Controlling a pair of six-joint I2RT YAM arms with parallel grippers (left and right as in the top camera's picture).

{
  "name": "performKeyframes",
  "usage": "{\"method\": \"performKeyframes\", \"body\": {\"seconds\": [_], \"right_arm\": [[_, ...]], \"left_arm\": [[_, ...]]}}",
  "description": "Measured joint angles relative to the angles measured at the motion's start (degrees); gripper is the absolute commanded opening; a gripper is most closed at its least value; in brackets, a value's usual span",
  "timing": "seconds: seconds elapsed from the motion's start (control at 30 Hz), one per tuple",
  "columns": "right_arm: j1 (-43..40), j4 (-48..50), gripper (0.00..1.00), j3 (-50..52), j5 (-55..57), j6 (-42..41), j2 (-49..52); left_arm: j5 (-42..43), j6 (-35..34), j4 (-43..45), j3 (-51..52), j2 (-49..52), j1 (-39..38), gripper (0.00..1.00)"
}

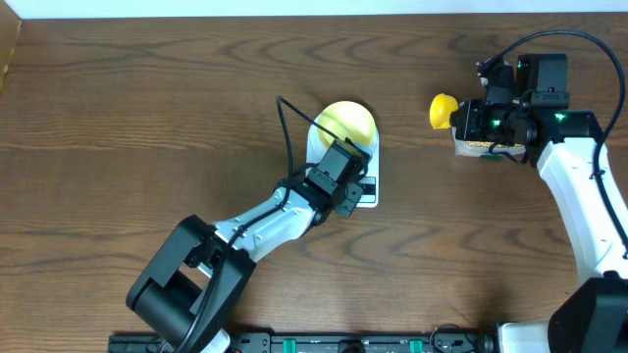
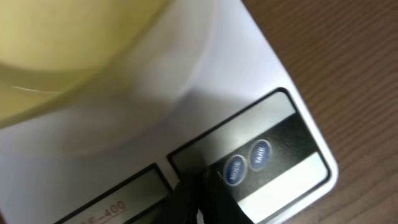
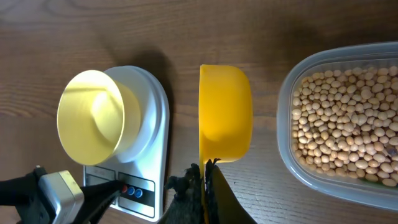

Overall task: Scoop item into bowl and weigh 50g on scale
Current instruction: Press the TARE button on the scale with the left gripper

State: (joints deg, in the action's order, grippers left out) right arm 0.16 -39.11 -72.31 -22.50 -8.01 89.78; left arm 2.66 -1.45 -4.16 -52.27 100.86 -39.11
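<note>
**Left pincer (image 2: 200, 190).** The tips are closed together and hold nothing. They are set against the dark front panel of the white flat rectangular digital scale (image 2: 205, 68), just beside its two round buttons (image 2: 235, 169). Contact with a button cannot be confirmed. The grey display (image 2: 112, 199) lies just to one side of the tips, and its reading is too blurred to tell. Beyond the tips, on the scale's platform, stands the small round pale-yellow bowl (image 3: 93, 118), upright, its inner wall showing bare. Seen from overhead, the left arm (image 1: 265, 221) lies across the scale's front edge and hides part of the panel.

**Right pincer (image 3: 205, 174).** It is clamped on the base of the bright-yellow plastic scoop (image 3: 225, 112), which juts straight ahead of the tips. The scoop's hollow is turned away from the wrist camera. Near one side of this pincer sits the clear rectangular plastic tub (image 3: 286, 124), holding the many small round tan-beige beans (image 3: 348, 124). The scoop is beside the tub, not in it. On the other side, farther off, are scale and bowl, so the scoop stands between tub and scale. Tub and scale rest on the brown wood-grain counter (image 1: 147, 118).
</note>
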Motion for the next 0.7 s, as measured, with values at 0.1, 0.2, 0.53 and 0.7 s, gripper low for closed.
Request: {"method": "performKeyframes", "body": {"seconds": [0.1, 0.2, 0.53, 0.7], "right_arm": [[0.00, -0.02, 0.01, 0.00, 0.00, 0.00, 0.00], [0.00, -0.02, 0.01, 0.00, 0.00, 0.00, 0.00], [0.00, -0.07, 0.01, 0.00, 0.00, 0.00, 0.00], [0.00, -0.07, 0.01, 0.00, 0.00, 0.00, 0.00]], "left_arm": [[0.00, 0.00, 0.02, 0.00, 0.00, -0.87, 0.08], [0.02, 0.00, 0.02, 0.00, 0.20, -1.29, 0.08], [-0.92, 0.00, 0.20, 0.00, 0.31, -1.29, 0.08], [-1.36, 0.00, 0.33, 0.00, 0.31, -1.29, 0.08]]}}
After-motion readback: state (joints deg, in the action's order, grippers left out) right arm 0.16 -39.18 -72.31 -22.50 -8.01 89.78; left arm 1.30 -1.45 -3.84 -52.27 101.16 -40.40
